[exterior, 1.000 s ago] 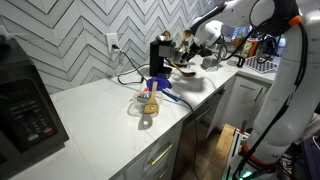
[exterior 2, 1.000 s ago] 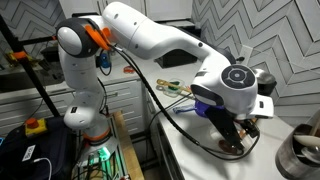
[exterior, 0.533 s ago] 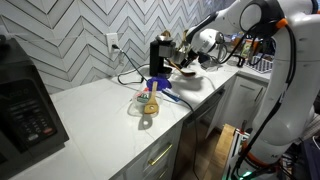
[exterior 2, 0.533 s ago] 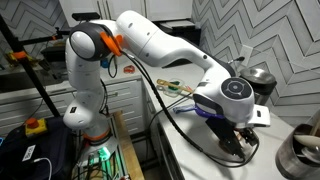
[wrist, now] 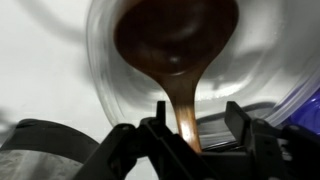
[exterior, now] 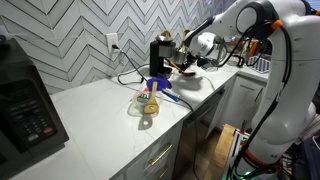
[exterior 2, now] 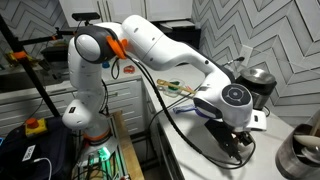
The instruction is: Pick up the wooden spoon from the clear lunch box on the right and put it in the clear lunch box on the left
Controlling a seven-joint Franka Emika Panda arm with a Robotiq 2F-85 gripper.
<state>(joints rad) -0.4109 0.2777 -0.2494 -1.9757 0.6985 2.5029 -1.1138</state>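
Observation:
In the wrist view the wooden spoon (wrist: pixel 176 38) lies in a clear lunch box (wrist: pixel 99 72), its dark bowl far from me and its handle running back between my fingers. My gripper (wrist: pixel 197 115) is open and straddles the handle; the left finger (wrist: pixel 158 128) is close to it, the right finger (wrist: pixel 237 112) stands apart. In both exterior views the gripper (exterior: pixel 190 63) (exterior 2: pixel 238 142) points down into that box (exterior: pixel 188 71) on the white counter. A second clear lunch box (exterior: pixel 148 104) with a wooden spatula across it sits nearer the counter's middle.
A black coffee machine (exterior: pixel 160 52) stands just behind the box with a blue item (exterior: pixel 160 85) in front of it. A microwave (exterior: pixel 25 105) is at the counter's far end. A metal pot (exterior 2: pixel 298 155) and dark kettle (exterior 2: pixel 256 80) stand close to the gripper.
The arm has come down and moved slightly over the box with the spoon, so the gripper now sits lower around the handle. The spoon and boxes have not moved.

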